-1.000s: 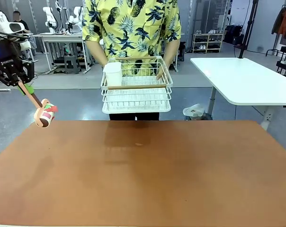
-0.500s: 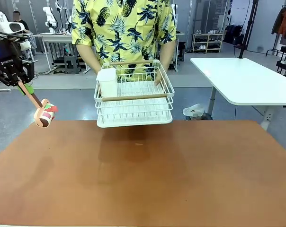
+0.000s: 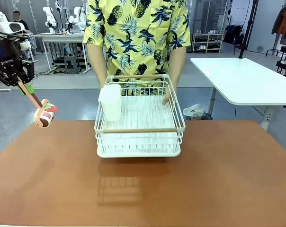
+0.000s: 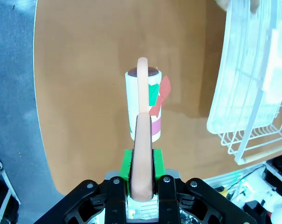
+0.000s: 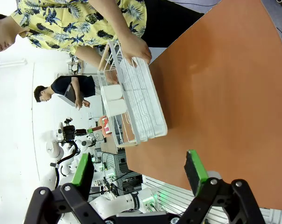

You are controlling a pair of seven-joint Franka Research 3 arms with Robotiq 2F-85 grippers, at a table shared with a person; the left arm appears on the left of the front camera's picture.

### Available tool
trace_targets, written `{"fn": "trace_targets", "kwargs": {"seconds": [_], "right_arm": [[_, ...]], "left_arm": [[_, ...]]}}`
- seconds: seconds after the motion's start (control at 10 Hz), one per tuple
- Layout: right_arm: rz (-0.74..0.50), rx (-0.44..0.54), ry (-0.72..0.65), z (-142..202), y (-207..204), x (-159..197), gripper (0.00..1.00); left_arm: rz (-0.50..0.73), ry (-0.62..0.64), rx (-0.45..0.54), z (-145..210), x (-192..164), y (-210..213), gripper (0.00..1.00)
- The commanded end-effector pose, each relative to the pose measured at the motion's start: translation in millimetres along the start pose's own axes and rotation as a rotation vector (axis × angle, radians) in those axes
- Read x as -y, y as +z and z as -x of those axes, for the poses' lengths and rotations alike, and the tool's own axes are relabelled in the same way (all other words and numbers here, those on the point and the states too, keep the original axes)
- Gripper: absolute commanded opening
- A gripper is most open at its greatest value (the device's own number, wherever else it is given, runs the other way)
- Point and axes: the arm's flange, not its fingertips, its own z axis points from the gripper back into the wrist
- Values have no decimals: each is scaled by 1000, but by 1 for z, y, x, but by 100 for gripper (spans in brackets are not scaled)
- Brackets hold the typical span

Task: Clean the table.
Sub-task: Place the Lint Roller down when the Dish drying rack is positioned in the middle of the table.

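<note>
Over at the left edge, the left gripper (image 3: 25, 86) hangs in the air above the far-left corner of the table (image 3: 218, 179), its fingers clamped on the peach handle of a lint roller (image 3: 43, 115) that slants down and toward the middle. The roller's head, with its red and green scraps, sits clear of the reddish-brown top, not touching it. From the wrist camera the same grip reads plainly: the green pads (image 4: 127, 164) press the handle from both sides, the lint roller (image 4: 144, 112) runs straight away from the camera, and the table (image 4: 85, 70) lies well below it.

Across the table a person in a yellow pineapple shirt holds a white wire dish rack (image 3: 139, 126) low over the far middle, with a white cup holder on its left side, and its shadow falls on the top beneath.

The right gripper (image 5: 138, 172) has its fingers spread wide with nothing between them; past them the rack (image 5: 136, 100) shows sideways, a hand (image 5: 134, 49) gripping its far rim.
</note>
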Motion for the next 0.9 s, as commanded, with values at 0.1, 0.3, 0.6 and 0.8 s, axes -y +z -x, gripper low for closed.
{"fn": "trace_targets", "kwargs": {"seconds": [0.1, 0.3, 0.6, 0.8], "right_arm": [[-10, -2, 9, 2, 2, -2, 100], [-10, -2, 9, 2, 2, -2, 100], [-10, -2, 9, 2, 2, -2, 100], [-10, -2, 9, 2, 2, -2, 100]], "left_arm": [[-12, 7, 9, -3, 0, 5, 22], [-12, 7, 9, -3, 0, 5, 22], [-12, 7, 9, -3, 0, 5, 22], [-12, 7, 9, -3, 0, 5, 22]]}}
